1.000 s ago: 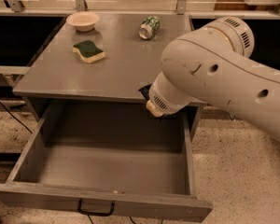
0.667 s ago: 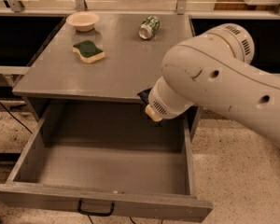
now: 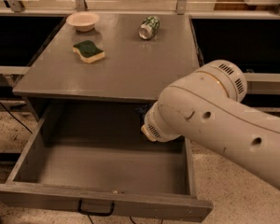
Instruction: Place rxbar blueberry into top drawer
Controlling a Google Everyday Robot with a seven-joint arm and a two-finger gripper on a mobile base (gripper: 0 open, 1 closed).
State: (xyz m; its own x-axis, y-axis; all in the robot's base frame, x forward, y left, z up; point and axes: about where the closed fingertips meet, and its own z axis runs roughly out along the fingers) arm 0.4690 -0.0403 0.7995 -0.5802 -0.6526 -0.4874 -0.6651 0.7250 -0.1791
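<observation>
The top drawer (image 3: pixel 102 196) is pulled wide open under the grey cabinet top, with its black handle (image 3: pixel 95 210) at the front. The part of its floor that I can see is bare. My white arm (image 3: pixel 210 120) reaches in from the right, its wrist over the drawer's back right corner. My gripper (image 3: pixel 142 111) is almost wholly hidden behind the wrist; only a small dark shape shows there under the tabletop's edge. I cannot tell whether that shape is the gripper or the rxbar blueberry. No bar lies in plain sight.
On the cabinet top (image 3: pixel 126 73) lie a green-and-yellow sponge (image 3: pixel 88 51), a pale bowl (image 3: pixel 82 21) at the back left and a green patterned can (image 3: pixel 149 27) on its side at the back. Speckled floor surrounds the cabinet.
My arm's wrist has moved down and slightly left, from the tabletop's front edge to below it, over the drawer's back right corner.
</observation>
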